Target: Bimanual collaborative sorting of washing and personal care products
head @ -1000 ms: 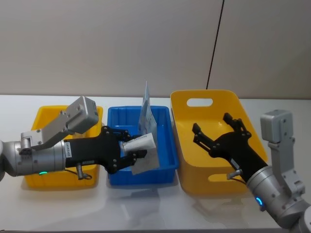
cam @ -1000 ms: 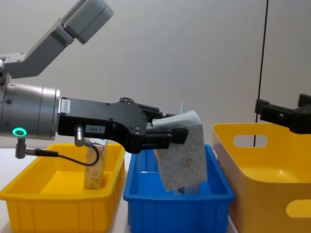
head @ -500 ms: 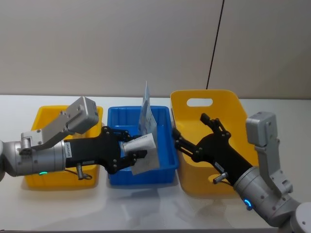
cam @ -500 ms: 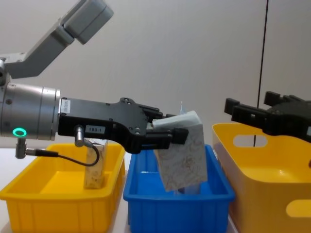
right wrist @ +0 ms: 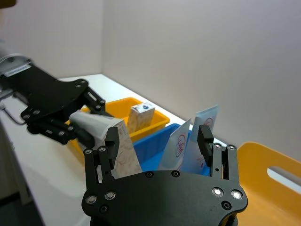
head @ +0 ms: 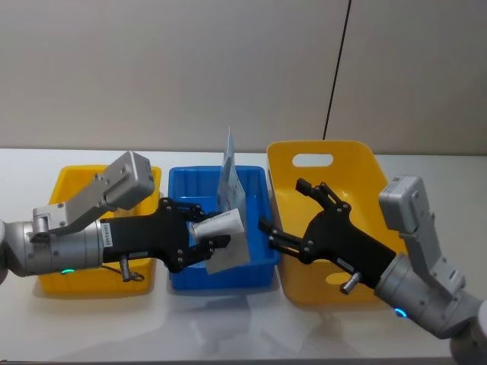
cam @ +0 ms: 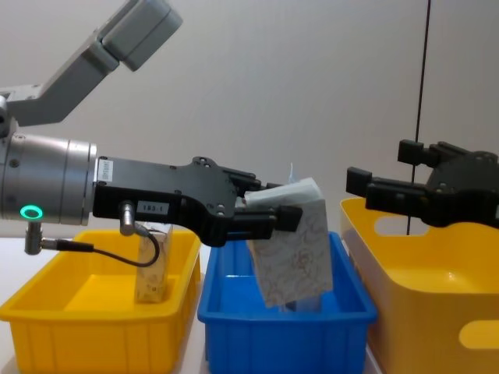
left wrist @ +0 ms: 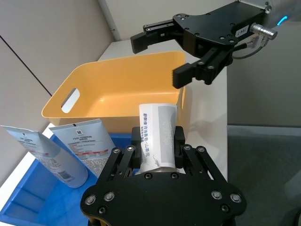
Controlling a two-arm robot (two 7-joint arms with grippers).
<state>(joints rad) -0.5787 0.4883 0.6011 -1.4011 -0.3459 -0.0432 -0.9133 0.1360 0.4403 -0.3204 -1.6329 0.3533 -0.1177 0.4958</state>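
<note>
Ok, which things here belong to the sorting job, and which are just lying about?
Job: left gripper, jaws shut on the held pack; small pack in the small yellow bin; two pale-blue pouches in the blue bin; right gripper, jaws open, above the large yellow bin.
Just there: the bins themselves, as containers; black line behind.

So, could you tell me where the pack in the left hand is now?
In the head view, the pack is gripped in the left hand over the central blue bin, with the open right hand just to its right.
</note>
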